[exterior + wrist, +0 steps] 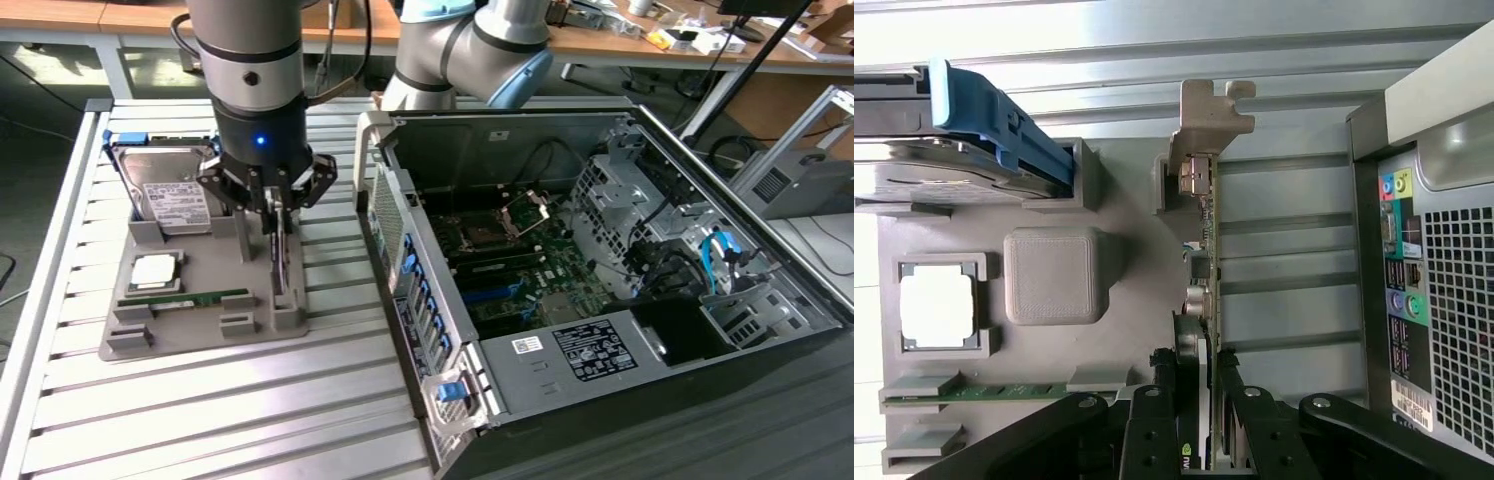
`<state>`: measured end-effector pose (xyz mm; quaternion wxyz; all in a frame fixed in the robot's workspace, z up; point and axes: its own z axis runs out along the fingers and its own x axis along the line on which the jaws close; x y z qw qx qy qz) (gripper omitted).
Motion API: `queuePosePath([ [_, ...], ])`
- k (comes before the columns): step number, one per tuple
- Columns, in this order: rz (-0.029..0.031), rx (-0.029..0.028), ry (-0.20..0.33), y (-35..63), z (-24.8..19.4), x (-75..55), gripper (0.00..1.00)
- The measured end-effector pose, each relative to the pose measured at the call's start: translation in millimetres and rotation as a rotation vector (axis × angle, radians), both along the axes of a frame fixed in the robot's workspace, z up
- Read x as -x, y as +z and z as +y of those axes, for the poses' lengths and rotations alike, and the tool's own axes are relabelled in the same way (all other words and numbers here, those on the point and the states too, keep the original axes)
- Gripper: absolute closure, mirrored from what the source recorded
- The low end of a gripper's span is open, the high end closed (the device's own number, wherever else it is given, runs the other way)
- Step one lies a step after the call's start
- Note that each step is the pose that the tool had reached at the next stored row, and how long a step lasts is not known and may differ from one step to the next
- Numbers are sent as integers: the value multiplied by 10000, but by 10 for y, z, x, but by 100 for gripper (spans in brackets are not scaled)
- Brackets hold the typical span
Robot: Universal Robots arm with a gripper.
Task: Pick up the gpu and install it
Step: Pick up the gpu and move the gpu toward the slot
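The gpu [278, 262] is a thin dark card standing on edge in a slot of the grey holder tray [200, 335]. In the wrist view the gpu [1209, 250] runs away from the camera, and its silvery bracket [1209, 115] is at the far end. My gripper [274, 205] hangs straight down over the card's upper edge. The gripper [1196, 375] has one black finger pressed against each face of the card, so it is shut on it. The card's lower edge still sits in the tray.
On the tray lie a hard drive [167, 190] with a blue caddy [1004, 125], a processor [154, 268] and a green memory stick [187, 298]. The open computer case [561, 250] stands close at the exterior view's right, on the slatted metal table [200, 420].
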<state>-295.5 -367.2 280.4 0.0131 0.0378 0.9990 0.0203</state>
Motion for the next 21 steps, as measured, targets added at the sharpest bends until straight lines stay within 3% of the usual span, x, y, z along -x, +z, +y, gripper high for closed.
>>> queuePosePath([
  [21,0,0,0,126,0,0,73],
])
